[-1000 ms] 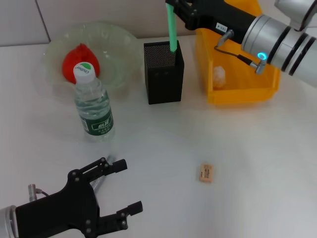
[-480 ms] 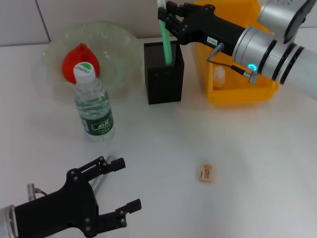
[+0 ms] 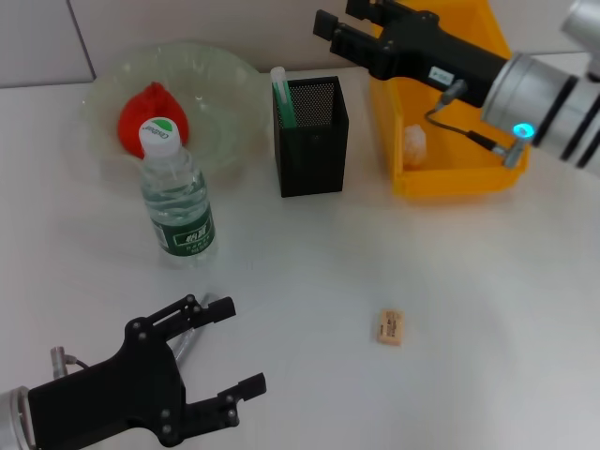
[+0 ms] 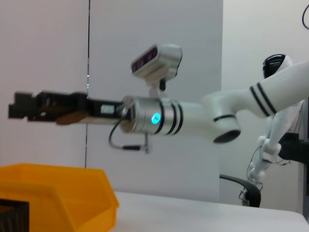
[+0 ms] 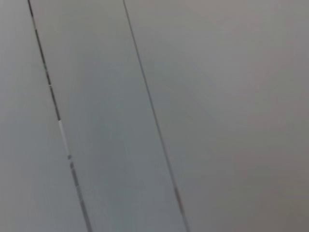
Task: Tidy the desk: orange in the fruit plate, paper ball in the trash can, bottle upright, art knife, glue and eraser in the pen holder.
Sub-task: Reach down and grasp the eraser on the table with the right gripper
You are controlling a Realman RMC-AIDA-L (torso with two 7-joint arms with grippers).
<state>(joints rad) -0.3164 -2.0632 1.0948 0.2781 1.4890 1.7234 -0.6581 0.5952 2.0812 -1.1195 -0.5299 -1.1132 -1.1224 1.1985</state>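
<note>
**A:** Where do things stand on the white desk [image 3: 487, 309]?

**B:** The slim mint-green art knife with the white end [image 3: 281, 97] stands in the black square mesh pen holder [image 3: 312, 150], leaning into its left corner. The right gripper [image 3: 336, 31] hangs above and just behind the holder, fingers spread, holding nothing. The squat red-orange orange [image 3: 145, 111] sits in the wavy-rimmed pale green glass fruit plate [image 3: 220, 70], the clear plastic bottle with the dark green label [image 3: 176, 202] is upright in front of it, and a white paper ball [image 3: 415, 141] lies in the yellow-orange plastic trash can [image 3: 459, 173].

**A:** So what is left?

**B:** The small tan eraser [image 3: 390, 327] lies alone in the open, well apart from everything. The thin grey glue stick [image 3: 187, 342] lies mostly hidden under the left gripper [image 3: 220, 361], whose black fingers are spread with nothing between them.

**A:** What could go wrong?

**B:** The stick is thin and flat on the desk, so the fingers could close over it and miss, or roll it away. Carrying it to the holder, the left arm passes near the bottle and could topple it. At the holder, a stick lowered off-centre could catch the mesh rim or knock the leaning knife.
</note>
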